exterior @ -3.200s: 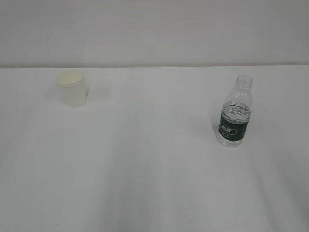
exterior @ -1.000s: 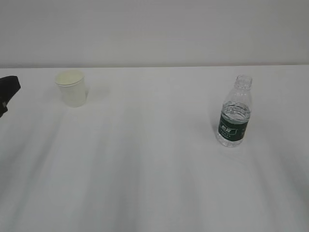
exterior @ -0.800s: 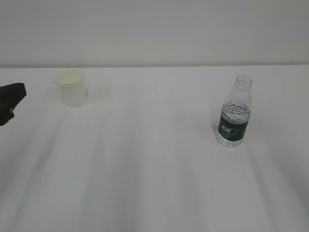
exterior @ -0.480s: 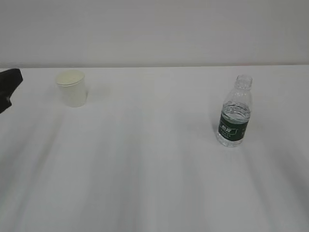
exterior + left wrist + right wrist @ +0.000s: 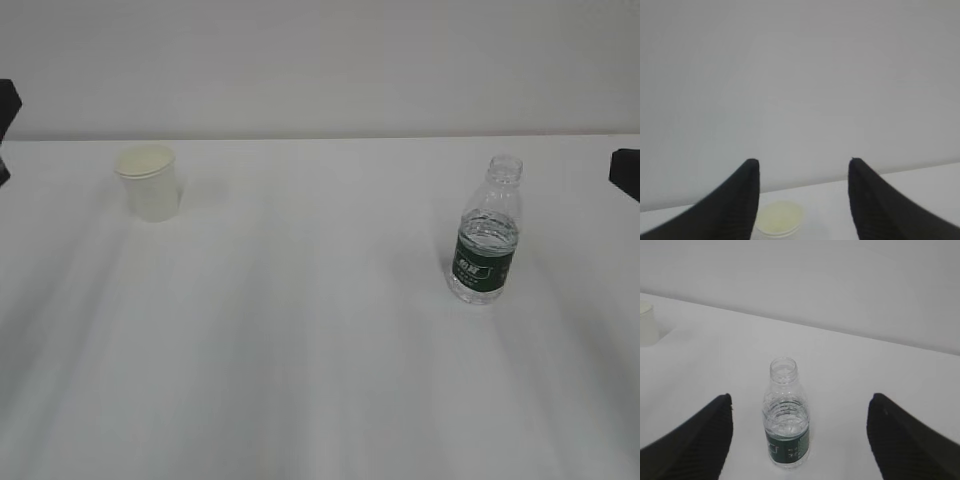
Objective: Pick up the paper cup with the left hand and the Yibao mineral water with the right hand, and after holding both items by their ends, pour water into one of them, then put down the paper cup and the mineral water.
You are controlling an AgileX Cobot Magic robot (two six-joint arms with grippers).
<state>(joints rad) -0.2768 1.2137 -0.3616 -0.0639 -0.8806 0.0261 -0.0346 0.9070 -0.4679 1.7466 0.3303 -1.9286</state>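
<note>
We see the paper cup (image 5: 148, 182) upright far left on the table (image 5: 300, 350), the Yibao mineral water (image 5: 486, 232) upright at right. Left hand (image 5: 804, 170) and right hand (image 5: 800, 405) both spread, empty, apart from both.

Both claws (image 5: 804, 200) (image 5: 800, 440) have matte black, tapered, finely ribbed fingers.

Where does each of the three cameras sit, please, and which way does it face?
Exterior: slanting down across the white table at paper cup and water bottle; black arm bits at both edges.
Left wrist: behind left pincer, facing wall, cup below.
Right wrist: behind right pincer, bottle between fingers.
Exterior and right wrist share both items.
</note>
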